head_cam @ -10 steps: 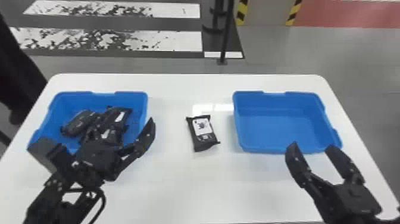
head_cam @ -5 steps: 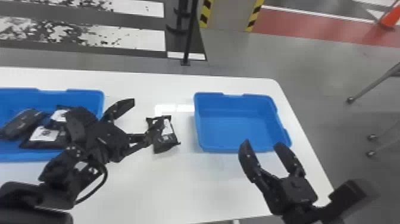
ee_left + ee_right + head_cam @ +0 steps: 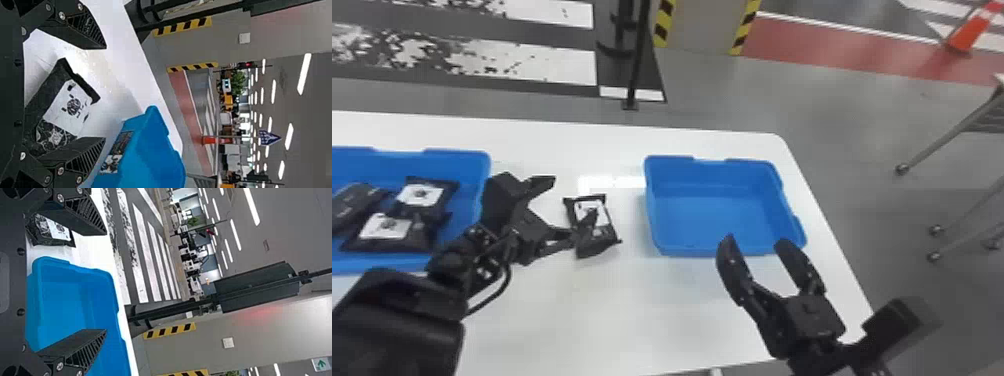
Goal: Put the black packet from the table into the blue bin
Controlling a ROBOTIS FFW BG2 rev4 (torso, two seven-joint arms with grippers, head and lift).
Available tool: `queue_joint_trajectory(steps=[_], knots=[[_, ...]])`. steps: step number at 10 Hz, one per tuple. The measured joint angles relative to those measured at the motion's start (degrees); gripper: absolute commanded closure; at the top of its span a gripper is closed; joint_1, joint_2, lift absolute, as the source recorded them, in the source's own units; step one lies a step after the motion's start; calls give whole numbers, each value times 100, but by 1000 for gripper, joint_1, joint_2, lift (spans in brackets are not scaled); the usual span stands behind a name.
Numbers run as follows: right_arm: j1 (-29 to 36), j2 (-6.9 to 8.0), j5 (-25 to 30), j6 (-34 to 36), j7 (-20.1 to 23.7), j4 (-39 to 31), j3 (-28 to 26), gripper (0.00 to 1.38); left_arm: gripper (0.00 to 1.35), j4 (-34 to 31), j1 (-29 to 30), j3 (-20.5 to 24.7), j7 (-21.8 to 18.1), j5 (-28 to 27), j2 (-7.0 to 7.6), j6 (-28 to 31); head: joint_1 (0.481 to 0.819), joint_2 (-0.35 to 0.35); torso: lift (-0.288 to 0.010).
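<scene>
The left gripper (image 3: 572,199) stood to the left of the right-hand blue bin (image 3: 712,210), its two fingers spread wide and the black packet (image 3: 601,212) below them, ungripped. In the head view one finger crossed over the packet; whether it touched the packet could not be told. The packet lay on the white table (image 3: 632,310), just left of that bin and apart from it, its pale label upward.

The right gripper (image 3: 754,241) was open wide too, with nothing grasped, at the near side of the right-hand blue bin. Its fingertips overlapped the bin's near wall in the head view; whether they touched it was hard to say.

That one finger of the left gripper hid part of the packet's label from the head camera. In the left wrist view, one end of the packet ran behind the gripper's dark body, and the right-hand blue bin was cut off by the picture's edge. In the right wrist view a finger covered part of the packet, and the gripper hid some of the bin.

A second blue bin (image 3: 457,154) sat well to the left of the right-hand one, beyond the packet, cut off at the head view's edge. Dark packets (image 3: 422,194) overlapped inside it, so their number was unclear.
</scene>
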Motion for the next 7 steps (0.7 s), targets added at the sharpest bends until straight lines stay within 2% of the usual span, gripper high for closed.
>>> queue_joint_trajectory(steps=[3,7], knots=[[-34,0,0,0,42,48,0,134,211,435,-476,-181,-9,-607,-128,617,695,-250,-110],[-56,0,0,0,58,73,0,134,205,552,-642,-689,-176,-596,-160,1357,695,-298,-110]])
